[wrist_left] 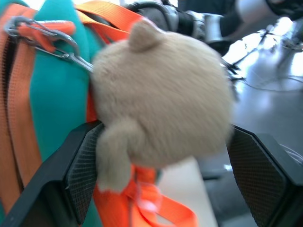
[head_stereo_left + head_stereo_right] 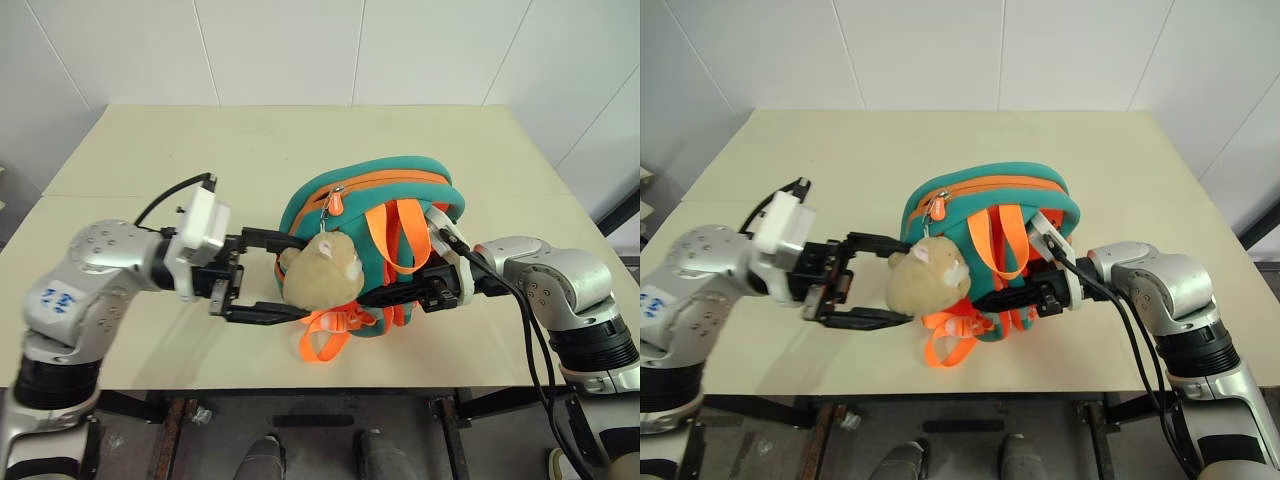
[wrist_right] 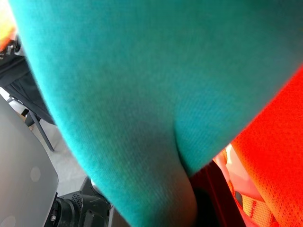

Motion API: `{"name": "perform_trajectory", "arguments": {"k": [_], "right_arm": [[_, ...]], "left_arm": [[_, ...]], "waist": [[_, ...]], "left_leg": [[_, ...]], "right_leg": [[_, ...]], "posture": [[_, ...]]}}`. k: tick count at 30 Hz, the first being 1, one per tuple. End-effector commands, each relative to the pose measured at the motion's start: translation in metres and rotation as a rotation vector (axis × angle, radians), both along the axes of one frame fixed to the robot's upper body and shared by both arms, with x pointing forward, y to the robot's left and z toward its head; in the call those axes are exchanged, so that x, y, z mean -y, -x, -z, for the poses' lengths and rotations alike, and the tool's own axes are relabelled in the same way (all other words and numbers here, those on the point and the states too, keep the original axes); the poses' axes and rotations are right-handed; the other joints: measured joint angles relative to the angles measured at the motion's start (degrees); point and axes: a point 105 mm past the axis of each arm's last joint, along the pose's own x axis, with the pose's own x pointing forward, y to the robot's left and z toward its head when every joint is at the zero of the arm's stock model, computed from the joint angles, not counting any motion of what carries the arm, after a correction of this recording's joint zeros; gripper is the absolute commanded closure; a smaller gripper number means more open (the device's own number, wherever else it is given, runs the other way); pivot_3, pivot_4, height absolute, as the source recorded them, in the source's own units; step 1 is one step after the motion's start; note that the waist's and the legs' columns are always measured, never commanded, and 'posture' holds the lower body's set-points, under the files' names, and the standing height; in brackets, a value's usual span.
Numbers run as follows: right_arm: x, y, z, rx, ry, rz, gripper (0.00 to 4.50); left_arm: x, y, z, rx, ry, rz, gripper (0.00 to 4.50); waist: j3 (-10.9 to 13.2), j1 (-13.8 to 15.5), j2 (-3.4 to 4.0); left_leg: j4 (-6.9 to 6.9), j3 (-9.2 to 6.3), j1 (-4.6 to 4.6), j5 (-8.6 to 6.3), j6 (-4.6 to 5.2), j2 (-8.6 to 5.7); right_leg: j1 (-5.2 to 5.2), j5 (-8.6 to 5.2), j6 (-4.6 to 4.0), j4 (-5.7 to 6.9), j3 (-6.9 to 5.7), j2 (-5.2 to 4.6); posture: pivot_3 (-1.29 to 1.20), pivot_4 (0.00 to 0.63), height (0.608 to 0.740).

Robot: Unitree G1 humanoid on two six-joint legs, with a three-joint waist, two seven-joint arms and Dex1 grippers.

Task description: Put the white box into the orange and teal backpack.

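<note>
Nearest us, the tan plush charm (image 1: 161, 94) sits between our left gripper's (image 2: 268, 276) wide jaws. Our right gripper (image 2: 385, 297), jaws shut on the orange and teal backpack (image 2: 385, 190), reaches level from the opposite side. Open surface (image 2: 200, 140) lies beyond the backpack.

Before us a cream table (image 2: 200, 150), white panelled walls (image 2: 280, 50) behind it, grey floor (image 2: 320, 435) beneath our view

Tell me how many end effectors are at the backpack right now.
2. The left end effector brackets the plush charm, fingers open; the right end effector is shut on the orange and teal backpack.
</note>
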Motion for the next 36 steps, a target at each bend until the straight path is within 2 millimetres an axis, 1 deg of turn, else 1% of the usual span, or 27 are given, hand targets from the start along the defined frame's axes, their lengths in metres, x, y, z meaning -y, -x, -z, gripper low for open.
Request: {"name": "perform_trajectory", "arguments": {"k": [1, 4, 7, 9, 12, 14, 17, 19, 20, 23, 25, 28, 29, 32, 35, 36], "right_arm": [[-0.004, 0.003, -0.007, 0.037, -0.006, -0.029, 4.50], [-0.004, 0.004, -0.006, 0.034, -0.005, -0.026, 4.50], [-0.003, 0.005, -0.005, 0.032, -0.004, -0.023, 4.50], [-0.003, 0.007, -0.003, 0.027, -0.006, -0.021, 4.50], [-0.003, 0.007, -0.002, 0.024, -0.008, -0.017, 4.50], [-0.003, 0.007, -0.001, 0.023, -0.008, -0.014, 4.50], [-0.002, 0.008, 0.000, 0.026, -0.008, -0.010, 4.50], [-0.002, 0.007, 0.000, 0.039, -0.011, -0.002, 4.50], [-0.002, 0.005, -0.002, 0.044, -0.017, 0.006, 4.50], [-0.001, 0.003, -0.003, 0.048, -0.030, 0.028, 4.50], [-0.002, 0.004, -0.001, 0.045, -0.031, 0.031, 4.50], [-0.004, 0.007, 0.002, 0.034, -0.043, 0.038, 4.50], [-0.005, 0.008, 0.002, 0.033, -0.045, 0.041, 4.50], [-0.006, 0.009, 0.003, 0.027, -0.055, 0.055, 4.50], [-0.007, 0.008, 0.005, 0.022, -0.060, 0.079, 4.50], [-0.007, 0.008, 0.006, 0.021, -0.061, 0.083, 4.50]], "left_arm": [[0.007, 0.002, -0.007, 0.064, 0.037, 0.010, 0.36], [0.007, 0.003, -0.008, 0.058, 0.063, 0.006, 0.36], [0.004, 0.000, -0.011, 0.076, 0.091, -0.017, 0.96], [-0.004, -0.001, -0.017, 0.061, 0.116, -0.031, 1.50], [-0.021, -0.005, -0.021, 0.065, 0.080, -0.075, 2.31], [-0.040, -0.010, -0.021, 0.056, 0.012, -0.123, 2.72], [-0.070, -0.020, -0.027, 0.063, -0.067, -0.213, 2.72], [-0.083, -0.026, -0.029, 0.069, -0.093, -0.272, 2.72], [-0.090, -0.029, -0.025, 0.071, -0.118, -0.297, 2.72], [-0.116, -0.042, 0.009, 0.050, -0.275, -0.394, 2.72], [-0.127, -0.048, 0.028, 0.035, -0.333, -0.427, 2.72], [-0.139, -0.066, 0.063, -0.038, -0.341, -0.496, 2.72], [-0.138, -0.071, 0.072, -0.063, -0.332, -0.504, 2.72], [-0.128, -0.086, 0.094, -0.082, -0.296, -0.514, 2.72], [-0.115, -0.090, 0.115, -0.115, -0.294, -0.483, 2.72], [-0.112, -0.090, 0.118, -0.120, -0.294, -0.475, 2.72]], "waist": [[0.0, -0.1, 0.00], [0.0, -0.1, 0.00], [0.0, 0.0, 0.00], [0.0, -0.1, 0.00], [0.0, -0.2, 0.00], [0.0, -0.3, 0.00], [0.0, -0.3, 0.01], [0.0, -0.2, 0.01], [0.0, -0.2, 0.00], [0.0, -0.2, 0.03], [0.0, -0.3, 0.03], [0.0, 0.0, 0.04], [0.0, 0.0, 0.03], [0.0, 0.0, 0.02], [0.0, 0.0, 0.00], [0.0, 0.0, 0.00]], "left_leg": [[-0.01, 0.00, 0.00, 0.00, 0.00, 0.00], [-0.05, 0.00, 0.02, 0.00, 0.00, 0.02], [-0.01, 0.00, 0.01, 0.00, 0.00, 0.00], [0.00, 0.00, 0.02, 0.00, 0.00, 0.00], [-0.03, 0.00, 0.04, 0.00, 0.00, 0.01], [-0.04, 0.00, 0.06, 0.00, 0.00, 0.02], [-0.05, 0.01, 0.06, 0.00, 0.00, 0.02], [-0.06, 0.02, 0.06, -0.01, 0.01, 0.02], [-0.06, 0.02, 0.06, -0.01, 0.02, 0.02], [-0.10, 0.02, 0.06, -0.02, 0.02, 0.02], [-0.20, 0.09, 0.13, -0.02, 0.02, 0.03], [-0.28, 0.08, 0.16, -0.02, 0.02, 0.06], [-0.27, 0.08, 0.14, -0.02, 0.02, 0.06], [-0.16, 0.07, 0.10, -0.02, 0.02, 0.04], [-0.04, 0.05, 0.08, -0.02, 0.02, 0.03], [-0.04, 0.06, 0.08, -0.02, 0.02, 0.03]], "right_leg": [[0.00, 0.00, 0.00, 0.00, 0.00, 0.00], [-0.02, -0.01, -0.02, 0.02, 0.00, 0.01], [0.00, 0.00, 0.00, 0.01, 0.01, 0.00], [0.01, 0.00, 0.00, 0.00, 0.00, 0.00], [0.00, -0.01, -0.01, 0.02, 0.01, 0.00], [0.00, -0.01, -0.02, 0.04, 0.00, 0.02], [0.00, -0.02, -0.04, 0.03, 0.00, 0.02], [0.01, -0.03, -0.05, 0.00, 0.00, 0.02], [0.02, -0.03, -0.05, -0.02, 0.00, 0.02], [0.01, -0.03, -0.05, -0.04, 0.00, 0.01], [0.00, -0.05, -0.09, -0.03, 0.05, 0.01], [-0.02, -0.08, -0.14, -0.01, 0.02, 0.02], [-0.02, -0.08, -0.14, 0.00, 0.02, 0.02], [-0.01, -0.05, -0.09, 0.02, 0.02, 0.01], [0.01, -0.01, -0.03, 0.04, 0.01, 0.00], [0.02, 0.01, -0.02, 0.04, 0.02, 0.00]], "posture": [[0.00, 0.150, 0.740], [0.00, 0.150, 0.740], [0.00, 0.150, 0.740], [0.00, 0.150, 0.740], [0.00, 0.150, 0.740], [0.00, 0.150, 0.740], [0.00, 0.150, 0.740], [0.00, 0.150, 0.740], [0.00, 0.150, 0.740], [0.00, 0.150, 0.740], [0.00, 0.150, 0.740], [0.00, 0.150, 0.740], [0.00, 0.150, 0.740], [0.00, 0.150, 0.740], [0.00, 0.150, 0.740], [0.00, 0.150, 0.740]]}}
